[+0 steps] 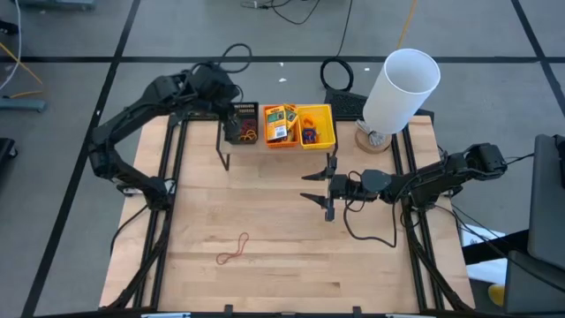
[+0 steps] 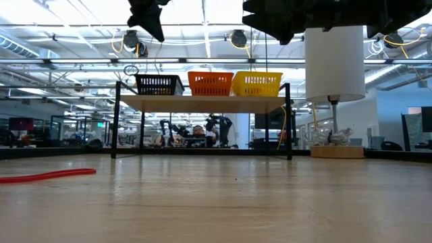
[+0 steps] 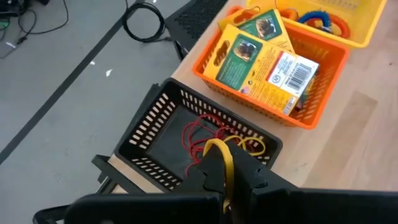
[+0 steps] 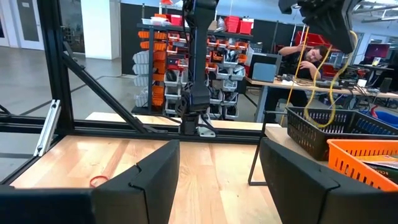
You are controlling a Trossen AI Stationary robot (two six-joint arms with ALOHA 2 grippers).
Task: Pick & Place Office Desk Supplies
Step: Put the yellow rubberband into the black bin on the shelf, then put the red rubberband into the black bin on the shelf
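Two grippers on record. Left gripper (image 3: 219, 180): directly above the black bin (image 3: 163, 132), fingers pressed together on a yellow rubber band (image 3: 222, 157) that loops up between them and, seen from the right wrist view, dangles down toward the bin. Below it in the black bin lie red bands (image 3: 198, 134) and further yellow bands (image 3: 252, 145). Orange bin (image 3: 311, 115): next beyond the black one, holding yellow packs with green-and-white labels (image 3: 261, 62). Yellow bin (image 1: 327, 132): last in the row, past the orange bin, with blue and orange loops (image 3: 320, 18) inside. Right gripper (image 1: 325, 188): well apart from the left one, over bare table (image 1: 265, 203) short of the bins, jaws spread wide, holding nothing. One red rubber band (image 1: 233, 255): on the tabletop, far from both grippers.
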